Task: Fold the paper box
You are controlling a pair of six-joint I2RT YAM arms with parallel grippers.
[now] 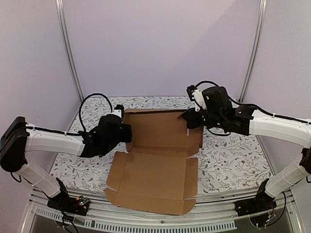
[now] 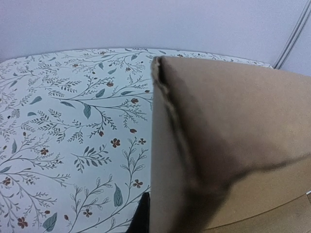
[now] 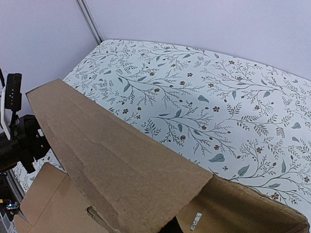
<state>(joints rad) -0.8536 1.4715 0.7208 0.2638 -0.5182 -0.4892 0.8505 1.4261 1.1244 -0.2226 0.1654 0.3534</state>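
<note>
- Position: the paper box point(image 1: 155, 165) lies at the centre of the table point(image 1: 228, 160), a brown corrugated sheet only partly formed.
- Rear panel: raised upright across the far side, joined at a crease to the front panel.
- Front panel: flat on the table, its front flaps reaching over the near edge.
- Side flaps: one at each end of the upright panel, both turned forward.
- Left fingers point(image 1: 128, 131): at the left end of the upright panel, drawn narrow and pinching the side flap. In the left wrist view, the flap's folded edge runs down towards them and fills the right half.
- Right fingers point(image 1: 188, 118): at the right end of the upright panel, drawn fully narrow on the cardboard. In the right wrist view, the sheet hides them.
- Table covering: white with a leaf-and-flower print.
</note>
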